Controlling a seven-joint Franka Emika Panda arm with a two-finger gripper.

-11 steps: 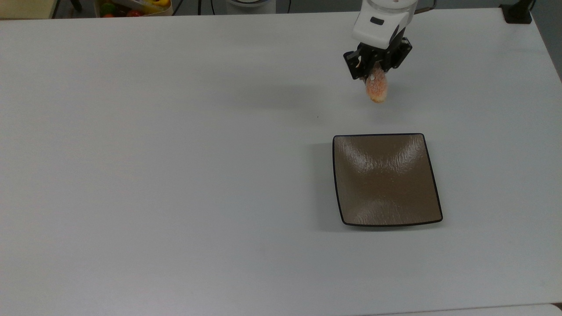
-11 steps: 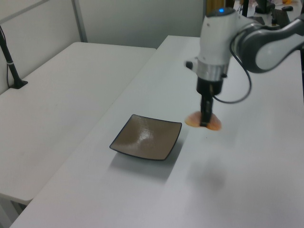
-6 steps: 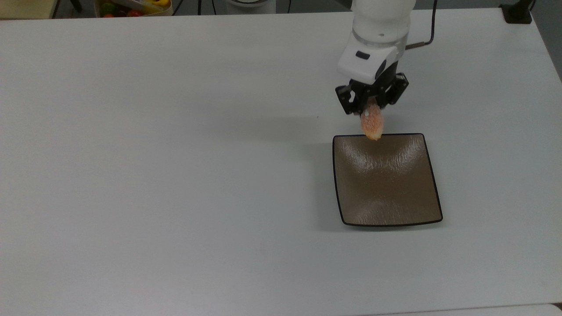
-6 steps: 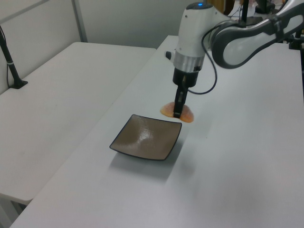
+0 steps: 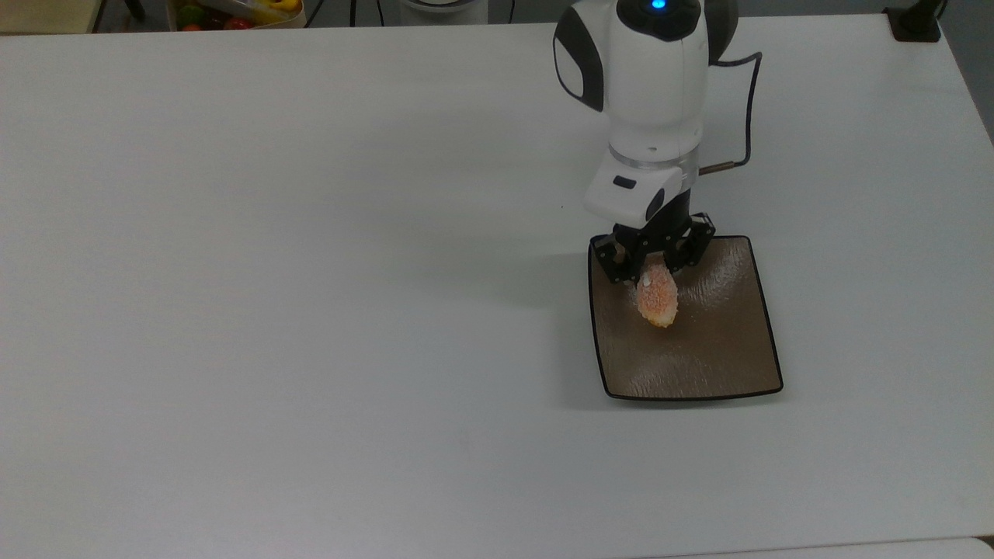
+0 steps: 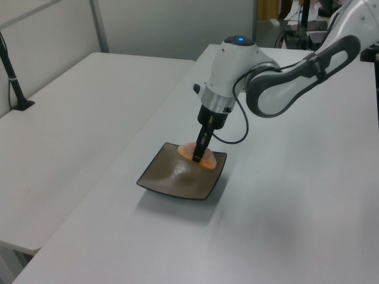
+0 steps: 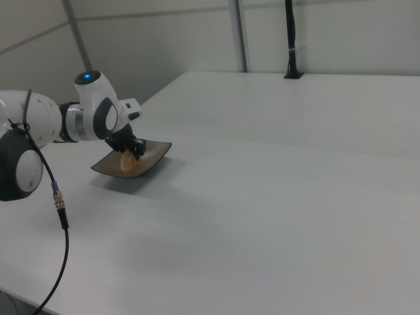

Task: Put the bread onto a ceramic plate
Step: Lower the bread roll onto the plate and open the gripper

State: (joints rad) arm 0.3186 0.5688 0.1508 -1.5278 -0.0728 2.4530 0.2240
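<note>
**Trainee:** Where does the load sit?

**Operator:** I have the gripper (image 5: 651, 268) clenched on the bread (image 5: 658, 301), gripping it across the middle so the loaf sticks out on both sides of the fingers. It is over the ceramic plate (image 5: 722, 349), above the half nearer the arm. In the left view the bread (image 6: 195, 155) appears just above the plate (image 6: 169, 180); I cannot tell whether its underside touches.

**Trainee:** Why hold it by the middle?

**Operator:** My judgement: with an end free on each side, the loaf stays balanced between the fingers.

**Trainee:** What does the plate hold?

**Operator:** Nothing else; its brown surface is bare around the loaf. At the far edge of the table (image 5: 311, 310) a tub (image 5: 233, 12) holds colourful items, too small to identify.

**Trainee:** The next step?

**Operator:** Probably lowering, then releasing.
</note>
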